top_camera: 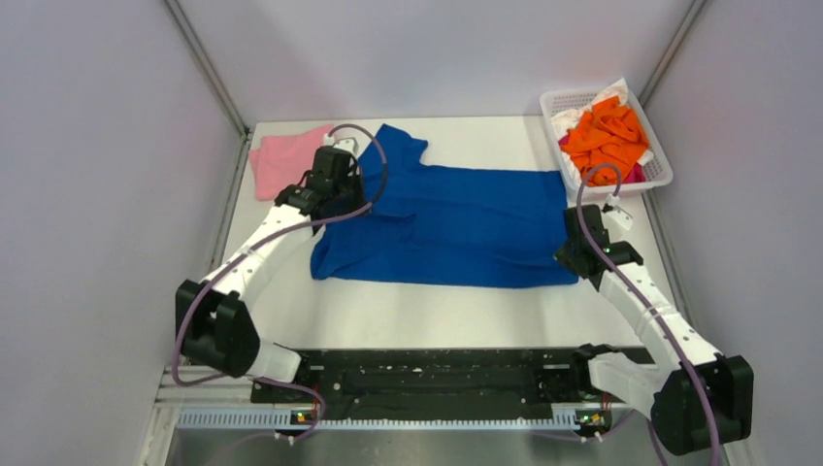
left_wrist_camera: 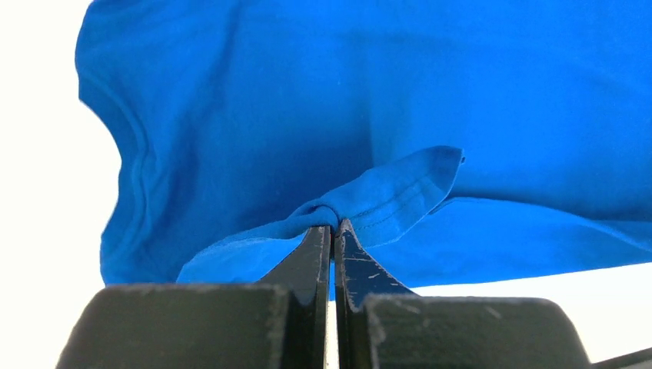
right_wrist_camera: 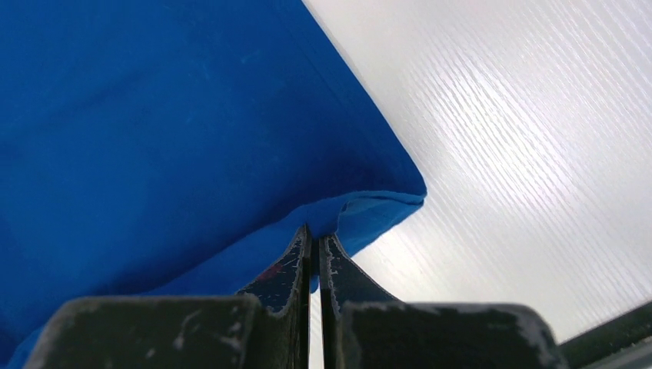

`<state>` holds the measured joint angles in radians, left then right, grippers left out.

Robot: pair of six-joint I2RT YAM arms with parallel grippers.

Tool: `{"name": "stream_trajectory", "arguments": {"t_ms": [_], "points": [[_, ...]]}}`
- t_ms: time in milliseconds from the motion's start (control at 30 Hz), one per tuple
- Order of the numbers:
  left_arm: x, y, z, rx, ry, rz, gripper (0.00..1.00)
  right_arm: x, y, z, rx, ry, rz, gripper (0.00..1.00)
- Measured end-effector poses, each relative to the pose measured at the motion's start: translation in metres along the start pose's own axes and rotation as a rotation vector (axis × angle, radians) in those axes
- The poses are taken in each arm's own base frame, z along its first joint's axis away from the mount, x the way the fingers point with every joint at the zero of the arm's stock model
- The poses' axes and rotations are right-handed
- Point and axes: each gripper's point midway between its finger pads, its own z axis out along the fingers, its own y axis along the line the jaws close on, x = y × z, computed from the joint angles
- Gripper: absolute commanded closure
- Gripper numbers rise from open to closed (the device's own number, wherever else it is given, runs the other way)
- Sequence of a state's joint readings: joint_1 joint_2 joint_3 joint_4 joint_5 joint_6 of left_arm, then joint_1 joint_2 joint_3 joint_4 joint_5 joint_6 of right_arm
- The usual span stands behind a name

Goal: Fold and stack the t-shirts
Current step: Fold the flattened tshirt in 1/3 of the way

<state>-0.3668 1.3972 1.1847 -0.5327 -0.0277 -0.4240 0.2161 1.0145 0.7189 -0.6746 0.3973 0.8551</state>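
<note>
The royal blue t-shirt (top_camera: 456, 221) lies spread across the middle of the table, plain side up; its lettering is hidden. My left gripper (top_camera: 361, 202) is shut on a fold of its sleeve edge (left_wrist_camera: 361, 204) at the shirt's left side. My right gripper (top_camera: 571, 254) is shut on the hem corner (right_wrist_camera: 369, 211) at the shirt's near right. The light pink t-shirt (top_camera: 281, 160) lies folded at the far left, partly behind the left arm. Orange shirts (top_camera: 607, 131) are piled in the basket.
A white plastic lattice basket (top_camera: 660, 170) stands at the far right corner. Grey walls close in on both sides. Bare white table (top_camera: 427, 316) runs between the blue shirt and the arm bases.
</note>
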Motion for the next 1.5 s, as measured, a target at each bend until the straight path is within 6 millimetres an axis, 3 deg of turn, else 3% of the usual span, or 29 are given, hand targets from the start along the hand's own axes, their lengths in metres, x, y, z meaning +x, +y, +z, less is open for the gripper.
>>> {"name": "stream_trajectory", "arguments": {"t_ms": [167, 233, 400, 433, 467, 500, 533, 567, 633, 800, 867, 1000, 1100, 1233, 1367, 1500], "points": [[-0.008, 0.005, 0.035, 0.000, 0.043, 0.119, 1.00, -0.007, 0.006, 0.014, 0.013, -0.001, 0.010, 1.00], [-0.017, 0.008, 0.051, -0.004, 0.053, 0.152, 0.95, -0.008, 0.007, 0.021, 0.028, 0.004, 0.013, 0.98], [-0.045, 0.016, 0.101, -0.027, 0.077, 0.193, 0.54, -0.008, 0.007, 0.039, 0.064, 0.018, 0.024, 0.65], [-0.050, 0.018, 0.110, -0.037, 0.082, 0.192, 0.38, -0.009, 0.007, 0.044, 0.072, 0.020, 0.028, 0.60], [-0.054, 0.022, 0.119, -0.053, 0.086, 0.190, 0.08, -0.011, 0.007, 0.048, 0.083, 0.023, 0.032, 0.52], [-0.059, 0.027, 0.127, -0.074, 0.093, 0.182, 0.02, -0.013, 0.007, 0.053, 0.095, 0.025, 0.035, 0.44], [-0.062, 0.032, 0.133, -0.093, 0.100, 0.182, 0.01, -0.016, 0.007, 0.056, 0.103, 0.026, 0.037, 0.36], [-0.067, 0.037, 0.138, -0.116, 0.107, 0.164, 0.01, -0.020, 0.008, 0.060, 0.112, 0.023, 0.042, 0.20], [-0.078, 0.044, 0.143, -0.146, 0.110, 0.146, 0.01, -0.031, 0.012, 0.063, 0.117, 0.006, 0.055, 0.03], [-0.088, 0.041, 0.121, -0.123, 0.103, 0.072, 0.01, -0.048, 0.030, 0.055, 0.043, -0.045, 0.045, 0.01], [-0.072, 0.032, 0.107, -0.059, 0.092, 0.036, 0.01, -0.044, 0.035, 0.050, 0.003, -0.065, 0.023, 0.01], [-0.003, 0.029, 0.082, 0.027, 0.174, -0.039, 0.01, -0.009, 0.061, 0.040, -0.150, -0.038, -0.086, 0.01], [0.039, 0.032, 0.090, 0.048, 0.266, -0.102, 0.01, 0.022, 0.088, 0.038, -0.264, 0.015, -0.176, 0.01], [0.079, 0.043, 0.109, 0.025, 0.371, -0.180, 0.02, 0.057, 0.115, 0.044, -0.338, 0.067, -0.273, 0.01], [0.080, 0.045, 0.111, 0.035, 0.338, -0.230, 0.02, 0.081, 0.113, 0.061, -0.306, 0.117, -0.319, 0.01], [0.088, 0.050, 0.102, 0.028, 0.292, -0.253, 0.02, 0.080, 0.118, 0.062, -0.327, 0.102, -0.295, 0.01]]}}
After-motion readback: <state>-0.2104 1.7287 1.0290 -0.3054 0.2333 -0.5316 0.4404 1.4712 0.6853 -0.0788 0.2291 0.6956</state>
